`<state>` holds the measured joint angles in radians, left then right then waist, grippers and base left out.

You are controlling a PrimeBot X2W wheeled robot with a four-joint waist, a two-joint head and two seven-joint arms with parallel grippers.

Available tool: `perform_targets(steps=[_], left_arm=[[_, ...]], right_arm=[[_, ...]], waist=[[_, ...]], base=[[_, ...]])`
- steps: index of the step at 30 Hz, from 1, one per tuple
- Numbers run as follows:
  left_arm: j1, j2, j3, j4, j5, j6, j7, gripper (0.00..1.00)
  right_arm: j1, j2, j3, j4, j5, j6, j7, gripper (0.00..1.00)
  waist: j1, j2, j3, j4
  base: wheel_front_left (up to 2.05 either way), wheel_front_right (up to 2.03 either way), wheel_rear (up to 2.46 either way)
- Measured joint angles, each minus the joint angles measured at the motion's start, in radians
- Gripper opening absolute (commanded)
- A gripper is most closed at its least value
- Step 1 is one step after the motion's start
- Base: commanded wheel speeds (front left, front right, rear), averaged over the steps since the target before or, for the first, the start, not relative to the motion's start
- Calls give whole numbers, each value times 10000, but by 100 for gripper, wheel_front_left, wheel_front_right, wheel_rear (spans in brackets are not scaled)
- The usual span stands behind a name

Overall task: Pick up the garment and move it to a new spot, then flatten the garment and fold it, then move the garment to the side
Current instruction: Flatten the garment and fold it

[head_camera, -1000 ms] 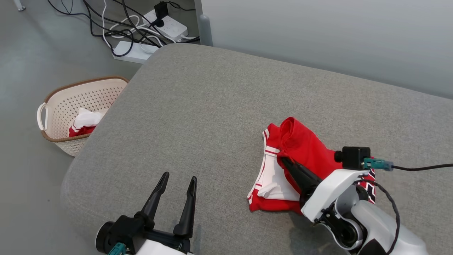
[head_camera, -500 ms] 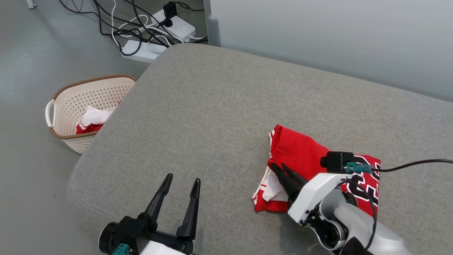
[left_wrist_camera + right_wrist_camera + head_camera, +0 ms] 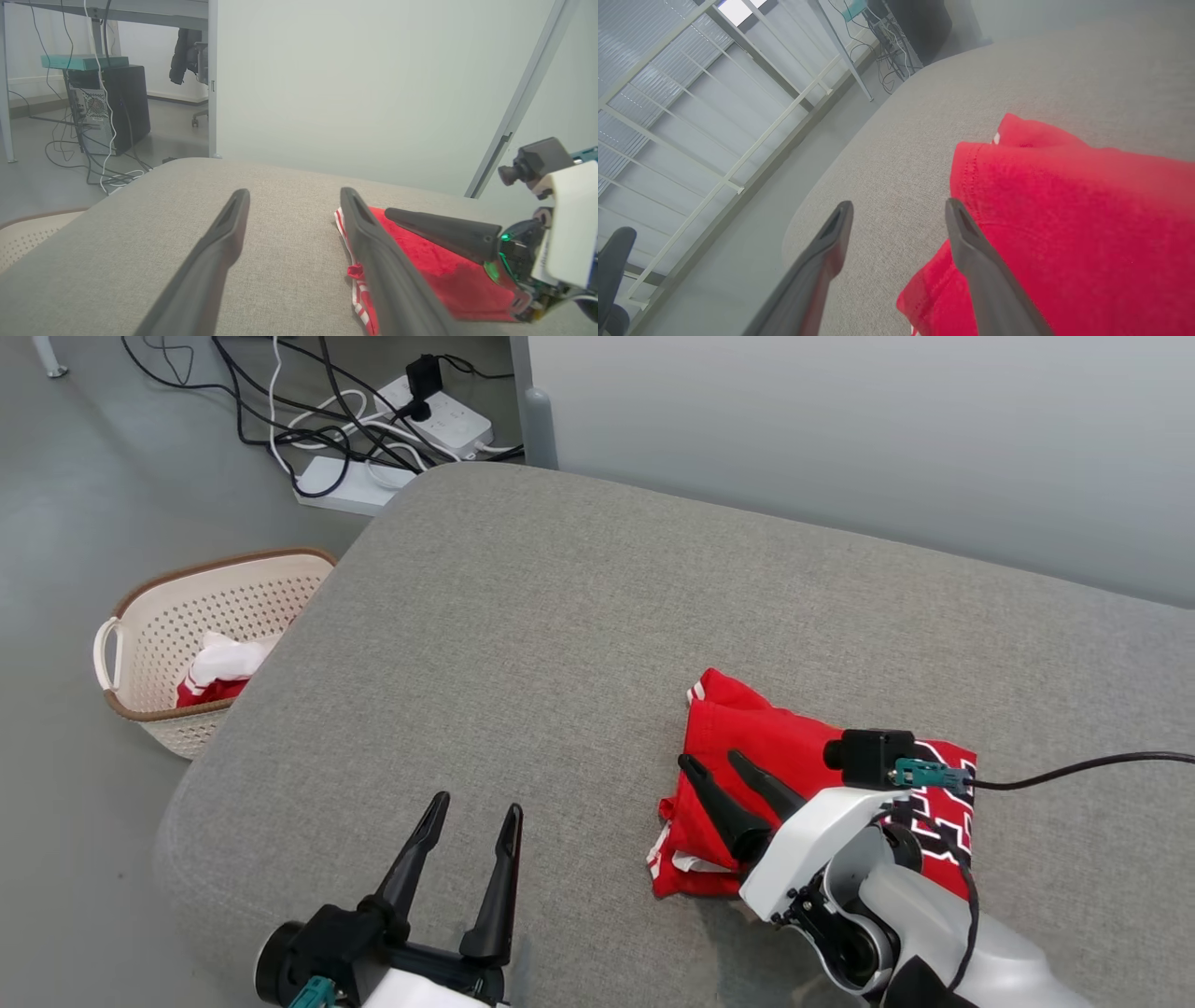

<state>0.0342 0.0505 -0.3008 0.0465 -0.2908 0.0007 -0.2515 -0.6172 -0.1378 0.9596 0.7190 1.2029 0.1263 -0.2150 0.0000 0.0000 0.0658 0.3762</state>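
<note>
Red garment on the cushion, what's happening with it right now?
The red garment lies in a folded bundle on the grey cushion. The right gripper is over its left edge with jaws open, gripping nothing. The left gripper hangs open above bare cushion, apart from the cloth. A basket with more red and white cloth stands on the floor to the left.

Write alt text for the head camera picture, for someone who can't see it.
A loosely folded red garment lies on a grey padded surface, the open right gripper poised over its left part. The open left gripper sits at lower left over bare padding. A cream basket holding red and white cloth stands on the floor at left.
</note>
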Motion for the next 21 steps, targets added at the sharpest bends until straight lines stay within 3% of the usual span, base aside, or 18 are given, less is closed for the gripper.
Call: perform_targets(steps=[7,14,21], left_arm=[[1,-2,207,-17,-2,21,0,100],[0,-2,382,-23,-13,92,0,100],[-1,-4,709,38,-10,94,0,100]], right_arm=[[-147,-587,-263,-245,-1277,0,-265,100],[28,-727,-2334,-895,-3714,2,-322,100],[1502,-468,-4475,-1791,-6343,2,-332,100]], waist=[[0,0,-54,-554],[0,0,-99,-1228],[0,0,-220,-2070]], base=[[0,0,0],[0,0,0],[0,0,0]])
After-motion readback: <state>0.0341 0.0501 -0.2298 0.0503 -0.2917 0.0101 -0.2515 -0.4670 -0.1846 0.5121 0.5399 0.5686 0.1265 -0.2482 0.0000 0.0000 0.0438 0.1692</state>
